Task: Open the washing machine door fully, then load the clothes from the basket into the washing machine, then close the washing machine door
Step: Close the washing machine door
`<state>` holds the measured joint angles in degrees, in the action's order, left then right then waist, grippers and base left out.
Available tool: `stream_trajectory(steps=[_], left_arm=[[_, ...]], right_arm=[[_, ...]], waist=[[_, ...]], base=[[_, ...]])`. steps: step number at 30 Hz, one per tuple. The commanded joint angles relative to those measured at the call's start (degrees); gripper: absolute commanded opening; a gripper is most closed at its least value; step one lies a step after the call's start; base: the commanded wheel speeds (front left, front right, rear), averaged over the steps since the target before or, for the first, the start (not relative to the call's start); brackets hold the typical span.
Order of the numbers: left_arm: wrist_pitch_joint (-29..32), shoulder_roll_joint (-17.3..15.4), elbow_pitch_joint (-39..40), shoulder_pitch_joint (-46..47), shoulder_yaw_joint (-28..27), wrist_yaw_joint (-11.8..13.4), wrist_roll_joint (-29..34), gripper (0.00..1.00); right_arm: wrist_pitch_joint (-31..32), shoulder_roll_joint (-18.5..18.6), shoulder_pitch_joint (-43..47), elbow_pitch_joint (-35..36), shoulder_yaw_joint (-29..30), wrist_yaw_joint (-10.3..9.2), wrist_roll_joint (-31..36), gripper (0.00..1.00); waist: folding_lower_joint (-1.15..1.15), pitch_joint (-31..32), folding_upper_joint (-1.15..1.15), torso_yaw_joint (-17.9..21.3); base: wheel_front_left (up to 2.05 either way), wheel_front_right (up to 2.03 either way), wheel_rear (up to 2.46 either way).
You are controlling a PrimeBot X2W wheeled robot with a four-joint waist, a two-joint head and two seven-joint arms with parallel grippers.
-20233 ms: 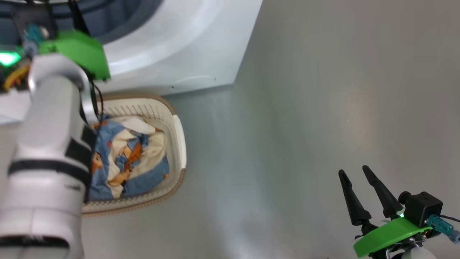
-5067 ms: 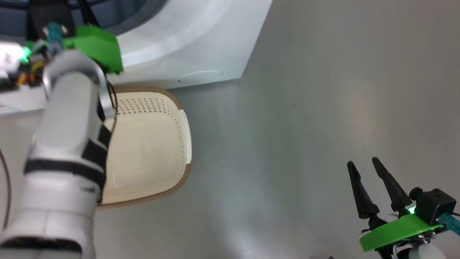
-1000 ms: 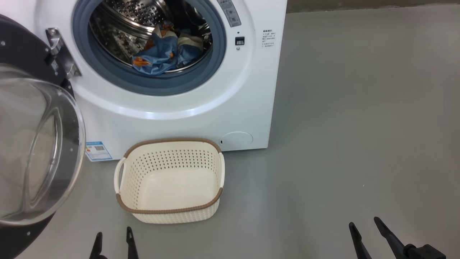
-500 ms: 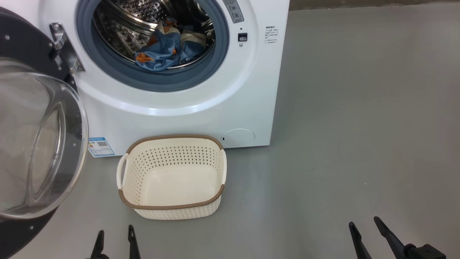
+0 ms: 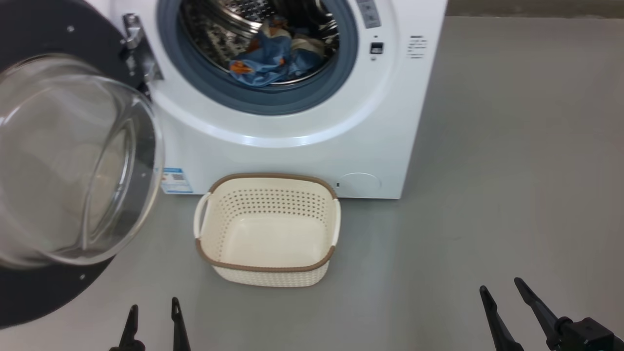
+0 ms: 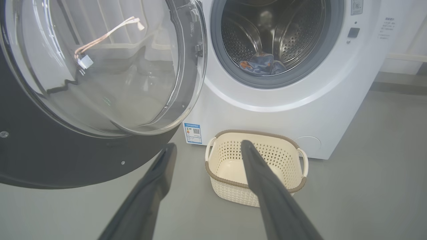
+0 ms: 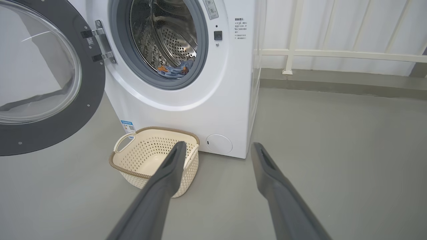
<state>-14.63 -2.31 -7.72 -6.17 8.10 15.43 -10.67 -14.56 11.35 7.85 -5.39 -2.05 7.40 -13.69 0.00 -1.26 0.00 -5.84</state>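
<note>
- Head view: door [image 5: 73,161] stands swung wide at the left of the washer [image 5: 302,156]. Clothes [image 5: 273,61] lie bundled low in the drum, close behind the gasket [image 5: 253,102]. Basket [image 5: 265,268] sits bare inside, on the floor just in front of the washer. Left gripper [image 5: 153,304] and right gripper [image 5: 500,285] are low at the frame's bottom, fingers apart, nothing held, well clear of everything.
- Risk: the bundle sits far forward. A fold lying over the gasket lip would get pinched, and the door might not latch.
- Left wrist view: left gripper [image 6: 208,144], fingers spread and empty, points between the door's [image 6: 66,160] lower rim and the basket [image 6: 253,190].
- Risk: a push on the bulging glass would likely slide off the glossy curve. A push near the hinge side would turn the door very little. The black ring at the free edge looks the safer contact.
- Risk: an arm following the door round could clip the basket and shove it against the washer.
- Right wrist view: right gripper [image 7: 218,144], apart and empty, aims at the floor beside the basket [image 7: 126,168]. Hinge [image 7: 100,46] is plain to see.
- Risk: too soft a push may leave the door ajar; too hard a push may bounce it off the catch.
</note>
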Motion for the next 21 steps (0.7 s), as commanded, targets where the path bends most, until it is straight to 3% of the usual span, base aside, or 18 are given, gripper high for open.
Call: stream_trajectory(steps=[1,15,21], left_arm=[[-0.4,-0.6,1.8,1.5,-1.9,0.5,0.7,1.0],[-0.4,-0.6,3.4,1.2,-1.9,0.2,0.3,1.0],[-0.4,-0.6,3.7,1.2,-1.5,0.3,-0.1,1.0]], right_arm=[[-0.4,1.4,-2.3,1.6,-1.3,0.09,0.6,1.0],[-0.4,3.1,-4.3,2.6,-1.4,0.09,1.0,1.0],[-0.4,3.7,-5.2,2.9,-2.3,0.09,1.2,1.0]], waist=[[0.0,-0.2,0.0,-3.4],[0.0,-0.4,0.0,-17.9],[0.0,-0.8,0.0,-22.0]], base=[[0.0,0.0,0.0],[0.0,0.0,0.0],[0.0,0.0,0.0]])
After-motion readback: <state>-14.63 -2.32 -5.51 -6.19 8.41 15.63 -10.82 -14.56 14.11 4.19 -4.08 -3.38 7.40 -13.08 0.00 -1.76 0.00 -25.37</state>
